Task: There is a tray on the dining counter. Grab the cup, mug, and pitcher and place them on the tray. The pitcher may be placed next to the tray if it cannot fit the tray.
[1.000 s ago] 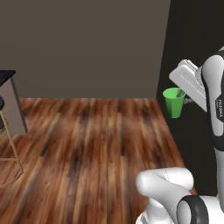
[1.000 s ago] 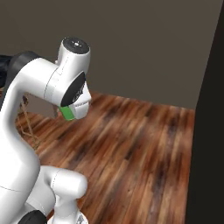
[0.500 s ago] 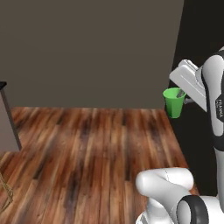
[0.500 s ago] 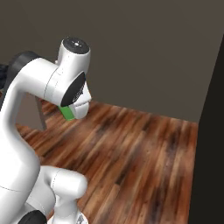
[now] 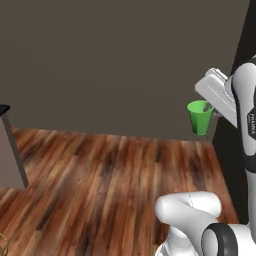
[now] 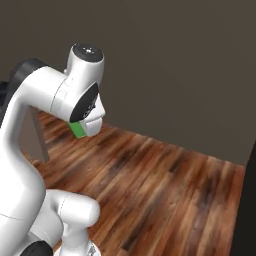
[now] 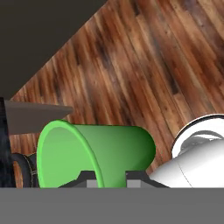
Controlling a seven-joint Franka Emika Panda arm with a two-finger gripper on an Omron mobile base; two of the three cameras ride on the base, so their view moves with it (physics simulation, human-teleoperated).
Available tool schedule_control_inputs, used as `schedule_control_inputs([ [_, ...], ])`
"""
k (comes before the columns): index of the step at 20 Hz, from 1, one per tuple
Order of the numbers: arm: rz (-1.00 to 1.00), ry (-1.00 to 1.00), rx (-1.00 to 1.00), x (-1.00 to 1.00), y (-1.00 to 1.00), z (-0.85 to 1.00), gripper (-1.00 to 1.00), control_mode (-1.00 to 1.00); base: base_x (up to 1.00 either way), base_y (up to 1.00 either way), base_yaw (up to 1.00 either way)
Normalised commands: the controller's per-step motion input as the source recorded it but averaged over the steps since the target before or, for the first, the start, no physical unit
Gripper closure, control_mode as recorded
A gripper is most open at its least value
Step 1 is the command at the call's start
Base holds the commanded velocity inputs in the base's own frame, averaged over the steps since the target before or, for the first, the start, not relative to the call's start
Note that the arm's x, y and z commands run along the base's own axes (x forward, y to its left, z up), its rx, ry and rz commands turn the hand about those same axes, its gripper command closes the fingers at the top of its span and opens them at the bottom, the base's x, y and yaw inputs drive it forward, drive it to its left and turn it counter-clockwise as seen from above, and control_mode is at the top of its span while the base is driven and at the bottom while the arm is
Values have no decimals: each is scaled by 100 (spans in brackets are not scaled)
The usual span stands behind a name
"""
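You've got the cup pinched by its rim in the nearly closed fingers, carried high over the wood floor. Nothing reads as placed on the tray yet. Remaining, by my read: deliver cup, then mug and pitcher.

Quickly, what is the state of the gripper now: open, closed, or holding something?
Gripper: closed on the green cup, held up over the wooden floor.
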Motion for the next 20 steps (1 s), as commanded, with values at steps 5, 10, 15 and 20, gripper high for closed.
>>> schedule_control_inputs([
  [5, 0, 0, 0, 0, 0, 0, 100, 100, 100, -68, 43],
  [10, 0, 0, 0, 0, 0, 0, 100, 100, 100, -76, 49],
  [15, 0, 0, 0, 0, 0, 0, 100, 100, 98, -88, 59],
  [20, 0, 0, 0, 0, 0, 0, 100, 100, 77, -91, 66],
])
